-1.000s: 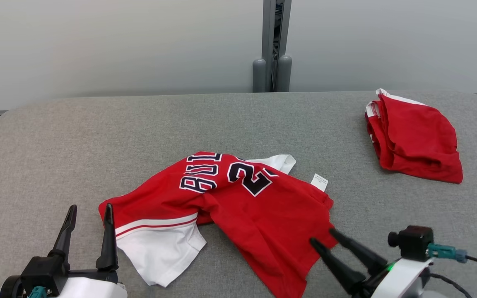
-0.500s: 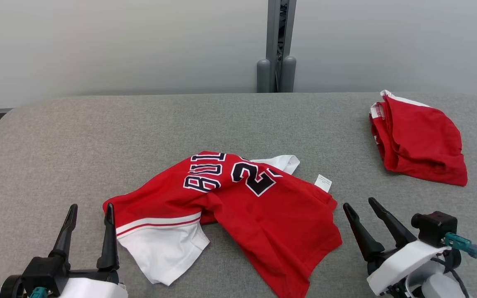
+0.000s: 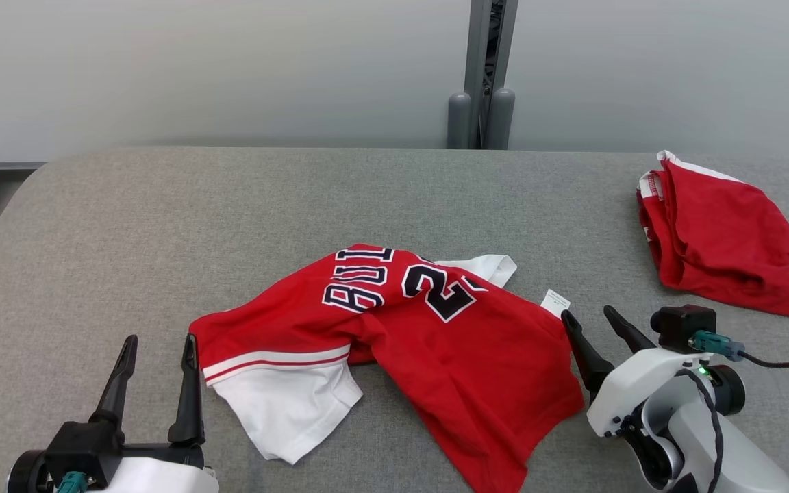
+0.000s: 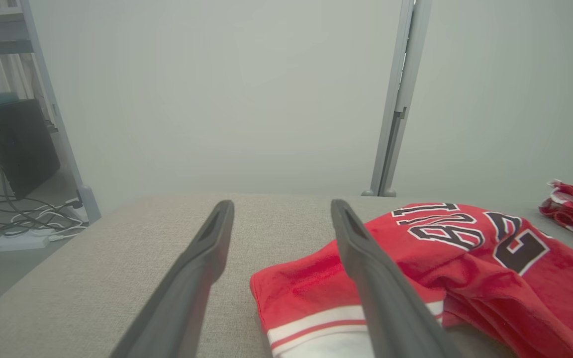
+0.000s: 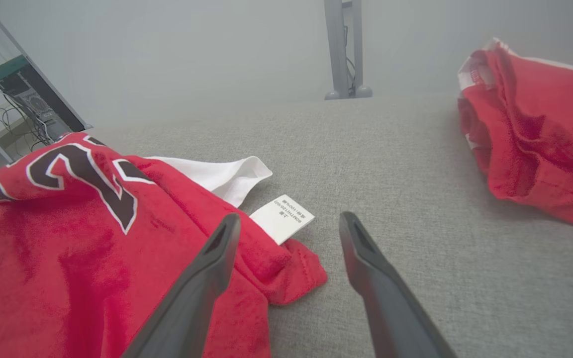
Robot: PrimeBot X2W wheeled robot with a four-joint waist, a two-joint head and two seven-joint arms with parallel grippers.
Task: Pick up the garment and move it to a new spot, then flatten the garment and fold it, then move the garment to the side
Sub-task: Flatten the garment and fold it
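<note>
A crumpled red jersey [image 3: 429, 335] with black-and-white lettering and white sleeves lies mid-table, its white label [image 3: 555, 302] sticking out at the right. My right gripper [image 3: 585, 316] is open just right of the jersey's right edge, near the label [image 5: 281, 218]; in the right wrist view the jersey [image 5: 67, 238] lies under and left of my open right gripper [image 5: 289, 219]. Near the front left, my left gripper [image 3: 160, 340] is open, beside the jersey's red corner and white sleeve. The left wrist view shows my left gripper [image 4: 279, 206] with that red corner [image 4: 311, 283] between and right of the fingers.
A second red garment [image 3: 720, 233], folded, lies at the table's back right, also in the right wrist view [image 5: 540, 129]. The grey fabric table [image 3: 161, 226] has free room at left and back. A grey post [image 3: 483, 75] stands behind the table. A shelf with cables [image 4: 13, 164] is off left.
My right gripper has drawn off the jersey's lower right part and moved up to its right edge by the label. The camera has shifted, sliding the whole scene rightward. The left gripper has stayed put.
</note>
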